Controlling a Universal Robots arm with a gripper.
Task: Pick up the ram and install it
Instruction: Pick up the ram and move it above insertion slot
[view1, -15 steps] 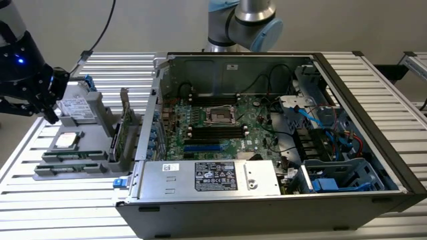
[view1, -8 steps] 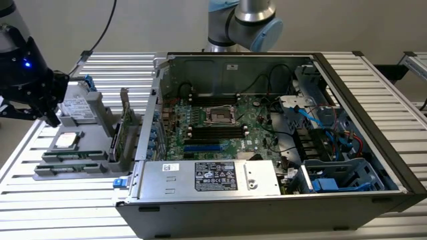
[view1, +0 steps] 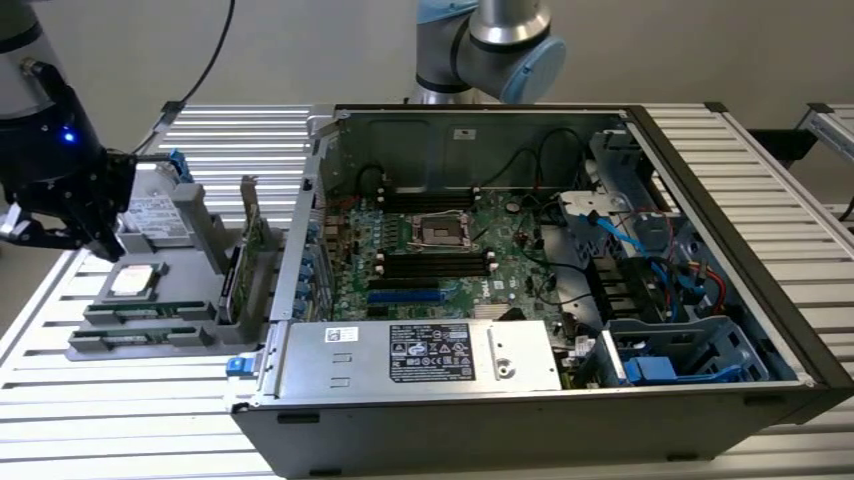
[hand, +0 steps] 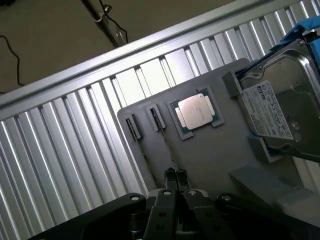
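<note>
Two ram sticks stand on edge in the slots of a grey holder tray (view1: 187, 335); one ram (view1: 140, 313) lies behind the other ram (view1: 134, 339). In the wrist view they show as thin edges, one ram (hand: 144, 152) beside the other ram (hand: 166, 142). My gripper (view1: 96, 245) hovers above the tray at the exterior view's left, apart from both sticks. Seen from the wrist, the gripper (hand: 175, 175) is shut with nothing in it, its tips over the near end of the second stick.
A processor chip (hand: 196, 111) lies in a recess of the tray beside a hard drive (hand: 280, 110). A taller green card (view1: 247, 240) stands upright in the tray, on its side toward the open computer case (view1: 747, 330). Black memory slots (view1: 434, 262) flank the socket inside.
</note>
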